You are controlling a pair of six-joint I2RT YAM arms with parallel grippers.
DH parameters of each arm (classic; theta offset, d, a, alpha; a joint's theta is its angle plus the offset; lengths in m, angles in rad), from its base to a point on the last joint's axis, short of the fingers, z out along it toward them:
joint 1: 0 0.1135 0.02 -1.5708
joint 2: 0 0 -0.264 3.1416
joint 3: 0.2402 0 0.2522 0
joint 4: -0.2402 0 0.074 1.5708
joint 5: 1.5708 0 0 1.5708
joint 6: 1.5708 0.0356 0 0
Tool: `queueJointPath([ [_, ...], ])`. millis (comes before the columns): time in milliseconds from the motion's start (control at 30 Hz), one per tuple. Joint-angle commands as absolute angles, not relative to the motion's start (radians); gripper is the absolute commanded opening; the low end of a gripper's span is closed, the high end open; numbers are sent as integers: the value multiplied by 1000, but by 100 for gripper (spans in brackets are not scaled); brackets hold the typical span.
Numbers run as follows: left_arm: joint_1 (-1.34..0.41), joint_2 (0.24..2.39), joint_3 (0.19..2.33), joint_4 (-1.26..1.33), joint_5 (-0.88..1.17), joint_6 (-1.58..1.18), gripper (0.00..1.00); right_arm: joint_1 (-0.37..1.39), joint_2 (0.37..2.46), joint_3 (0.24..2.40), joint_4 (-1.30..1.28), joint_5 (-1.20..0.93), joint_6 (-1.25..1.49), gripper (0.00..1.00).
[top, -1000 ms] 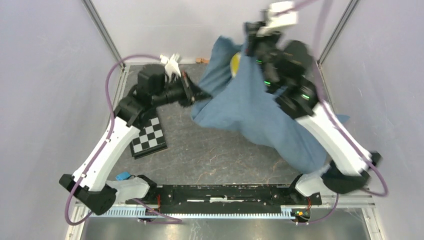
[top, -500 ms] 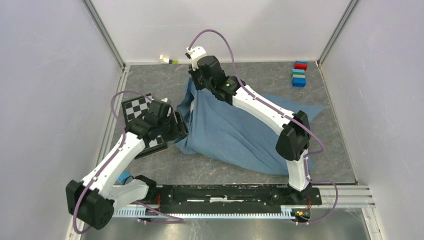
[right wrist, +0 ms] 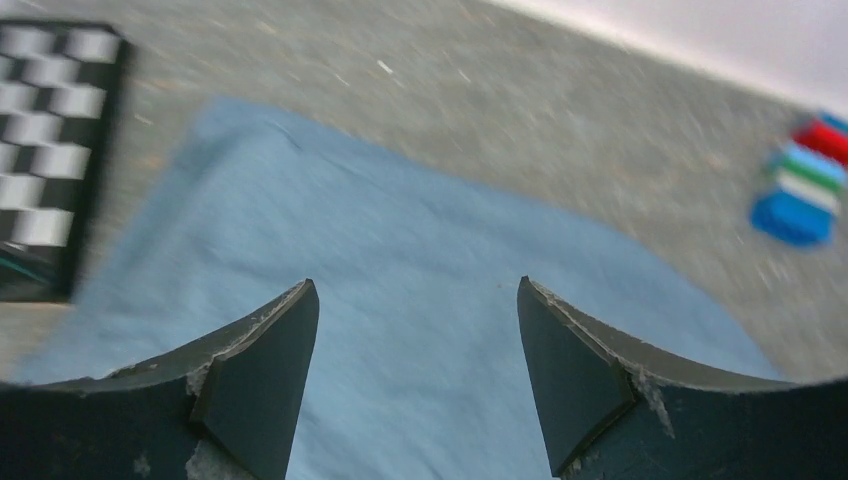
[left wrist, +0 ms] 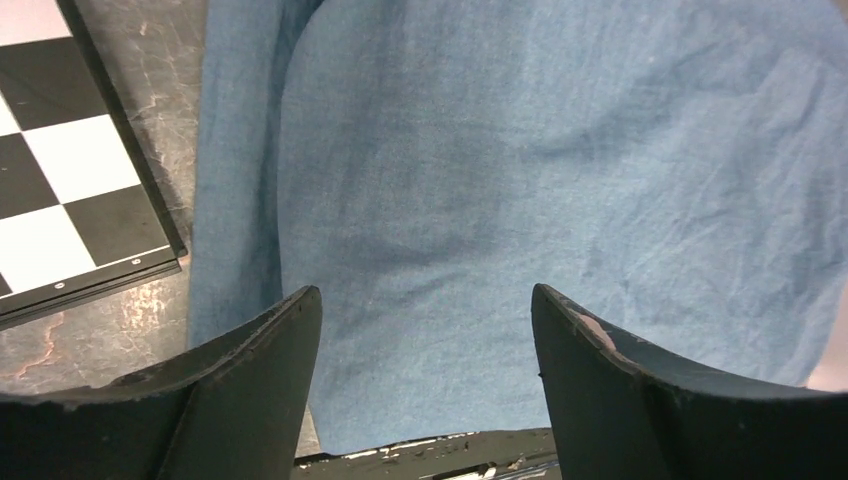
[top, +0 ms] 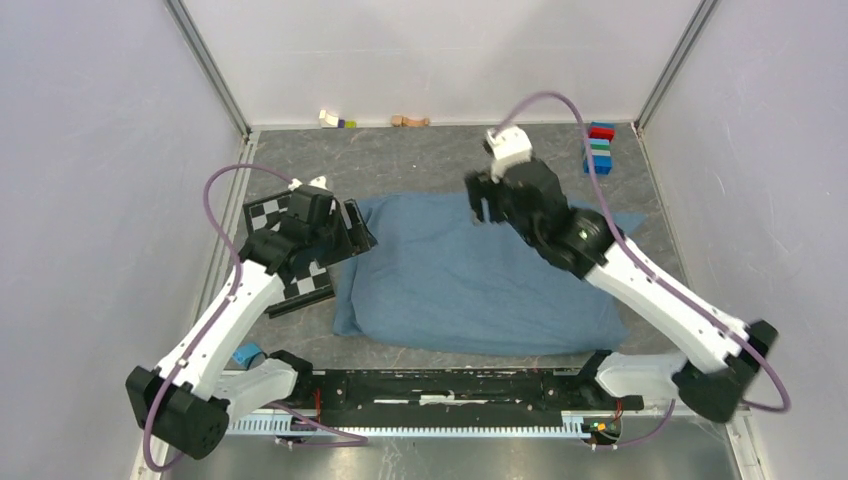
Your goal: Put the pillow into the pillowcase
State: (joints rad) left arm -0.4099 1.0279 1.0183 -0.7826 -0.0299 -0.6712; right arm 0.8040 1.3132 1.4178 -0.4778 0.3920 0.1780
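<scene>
Both grippers are seen with their jaws spread wide, and nothing is held between the fingers of either. The left gripper [top: 350,228] is placed at the left far corner of the pillowcase [top: 470,285], over the line where the cloth meets the checkerboard [top: 300,262]. In the left wrist view the blue cloth fills the space below the two dark fingers [left wrist: 250,380]. Whether the fingertips touch the cloth cannot be told.

The right gripper [top: 484,207] is held above the far edge of the pillowcase, toward its middle. In the right wrist view, which is blurred, the cloth is seen below the parted fingers [right wrist: 585,360] and apart from them.

The pillowcase is laid flat on the grey table [top: 420,160], between the two arms, with its long side running left to right. It is wrinkled and looks plump and rounded, as if filled. The pillow itself is hidden from every view, so it cannot be said for certain that it lies inside. A thin flat flap of the blue cloth [top: 628,218] is spread out at the right far corner, beside the right arm.

The checkerboard is set just left of the pillowcase, partly covered by the left arm. A stack of coloured blocks [top: 599,148] is placed near the right far corner of the table, well apart from the cloth. A few small blocks [top: 333,119] and a small brown object [top: 408,121] are found along the far edge.
</scene>
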Motion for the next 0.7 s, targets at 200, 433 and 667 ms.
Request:
queueJointPath([
  [200, -462, 1216, 1024, -575, -93, -669, 78, 618, 965, 794, -565, 613, 349, 75],
  [433, -468, 1428, 1147, -515, -291, -681, 76, 450, 1022, 680, -420, 505, 309, 67],
  [667, -468, 1606, 1232, -416, -295, -667, 75, 449, 1028, 716, -417, 524, 305, 24],
])
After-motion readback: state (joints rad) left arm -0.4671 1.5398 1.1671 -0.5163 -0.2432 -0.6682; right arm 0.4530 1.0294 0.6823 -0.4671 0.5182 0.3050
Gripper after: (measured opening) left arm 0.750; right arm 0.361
